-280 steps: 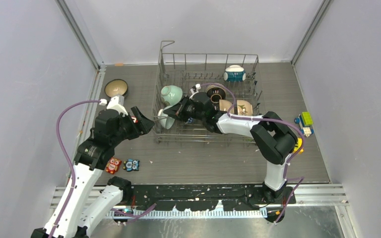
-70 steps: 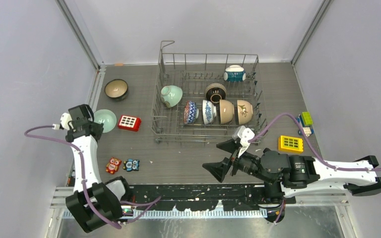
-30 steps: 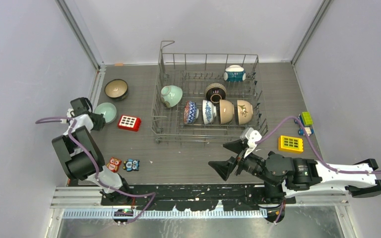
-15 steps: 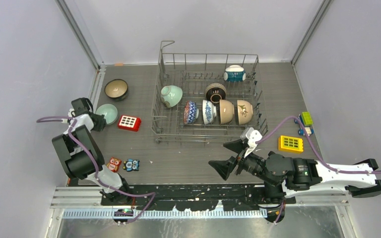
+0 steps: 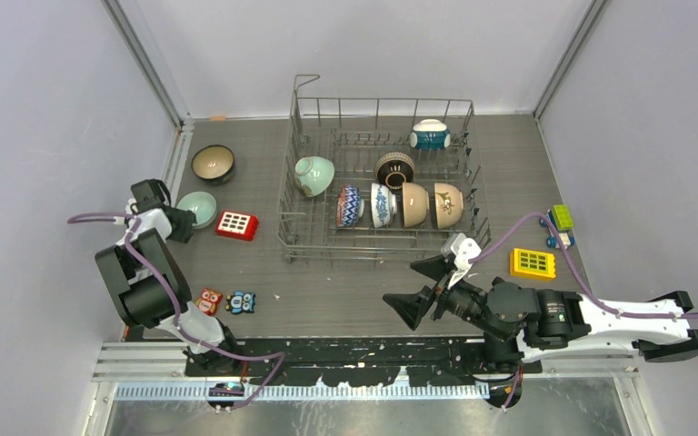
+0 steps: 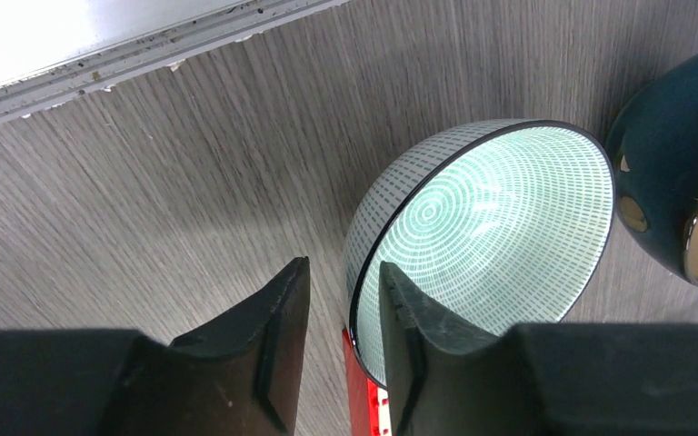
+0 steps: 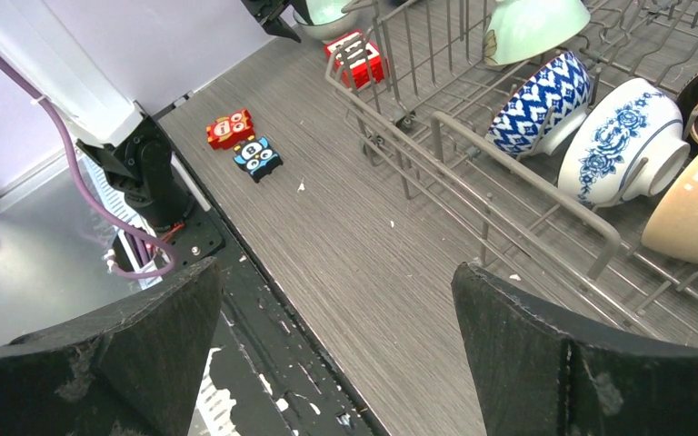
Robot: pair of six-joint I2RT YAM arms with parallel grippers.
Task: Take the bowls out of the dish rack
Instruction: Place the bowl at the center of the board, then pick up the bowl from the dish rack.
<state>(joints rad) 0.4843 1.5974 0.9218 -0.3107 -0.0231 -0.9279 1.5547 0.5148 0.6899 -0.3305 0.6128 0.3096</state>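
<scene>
Left tool (image 6: 344,266) was noted narrowly parted, astride the rim of the pale green bowl (image 6: 482,227). A sliver of surface (image 6: 191,182) was seen between the outer finger (image 6: 273,327) and the bowl wall, so no clamp was judged. The bowl was found resting on the surface, with a dark bowl (image 6: 663,191) just beside it to the tool's right and a red block (image 6: 359,400) also beside it.

Step judged: release. The fingers should be opened wider and lifted clear of the rim, so that neither neighbour is nudged.

Right tool (image 7: 336,272) was recorded spread wide and empty, with the dish rack (image 7: 527,195) ahead. Seven racked bowls (image 5: 381,205) were counted.
</scene>
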